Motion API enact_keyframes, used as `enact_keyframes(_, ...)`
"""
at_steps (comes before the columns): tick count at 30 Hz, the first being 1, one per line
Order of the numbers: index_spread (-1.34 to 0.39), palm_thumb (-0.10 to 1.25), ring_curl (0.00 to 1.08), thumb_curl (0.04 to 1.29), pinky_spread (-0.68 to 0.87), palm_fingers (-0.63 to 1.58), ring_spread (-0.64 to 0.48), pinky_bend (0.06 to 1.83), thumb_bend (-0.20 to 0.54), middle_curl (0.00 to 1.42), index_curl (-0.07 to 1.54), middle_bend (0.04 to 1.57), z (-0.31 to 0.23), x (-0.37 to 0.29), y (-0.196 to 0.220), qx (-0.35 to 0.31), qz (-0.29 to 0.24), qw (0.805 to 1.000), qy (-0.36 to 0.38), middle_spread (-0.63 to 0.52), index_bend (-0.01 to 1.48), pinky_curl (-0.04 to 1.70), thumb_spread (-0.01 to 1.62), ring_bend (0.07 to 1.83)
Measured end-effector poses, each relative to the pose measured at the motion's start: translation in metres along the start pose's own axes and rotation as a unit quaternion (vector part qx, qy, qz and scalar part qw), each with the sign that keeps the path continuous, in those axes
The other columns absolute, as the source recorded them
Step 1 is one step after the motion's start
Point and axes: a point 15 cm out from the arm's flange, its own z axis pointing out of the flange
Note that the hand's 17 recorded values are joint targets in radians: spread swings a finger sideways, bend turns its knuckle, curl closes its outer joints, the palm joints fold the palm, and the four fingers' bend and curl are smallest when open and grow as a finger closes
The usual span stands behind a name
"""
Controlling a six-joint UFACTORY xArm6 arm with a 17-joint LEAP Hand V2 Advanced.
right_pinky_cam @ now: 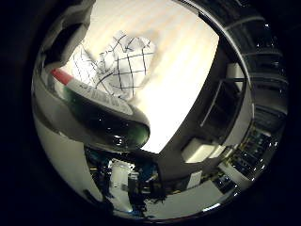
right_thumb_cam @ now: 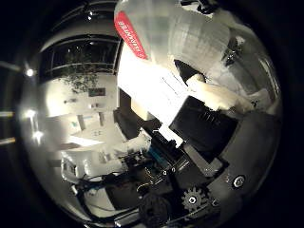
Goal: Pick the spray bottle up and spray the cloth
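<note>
The hand [right_thumb_cam: 209, 123] grips the spray bottle [right_pinky_cam: 101, 110], dark green with a white label, fingers [right_thumb_cam: 213, 95] curled around it; the checked cloth [right_pinky_cam: 117, 63] lies beyond.

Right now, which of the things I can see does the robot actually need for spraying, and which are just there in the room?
Part of the job:
spray bottle, close against the palm
checked cloth, crumpled on the table
hand, its parts beside the bottle

Just there:
pale table under the cloth
shelves and room clutter beyond the table edge
</note>
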Motion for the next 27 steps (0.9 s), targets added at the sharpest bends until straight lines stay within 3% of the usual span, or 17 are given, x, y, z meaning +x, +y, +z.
enact_keyframes(12,-0.18,1.07,0.59,0.88,-0.19,1.19,-0.16,0.98,-0.015,0.59,0.71,1.37,0.018,-0.028,-0.003,-0.037,-0.018,0.991,0.126,-0.07,1.18,1.4,0.82,1.48)
enact_keyframes(21,-0.18,1.06,0.59,0.88,-0.19,1.19,-0.16,0.98,-0.015,0.59,0.71,1.37,0.033,-0.042,-0.015,-0.04,-0.027,0.969,0.243,-0.07,1.17,1.41,0.82,1.48)
enact_keyframes(27,-0.18,1.06,0.59,0.88,-0.2,1.19,-0.16,0.97,-0.015,0.59,0.72,1.37,0.059,-0.052,-0.021,-0.054,-0.041,0.961,0.267,-0.07,1.17,1.41,0.82,1.48)
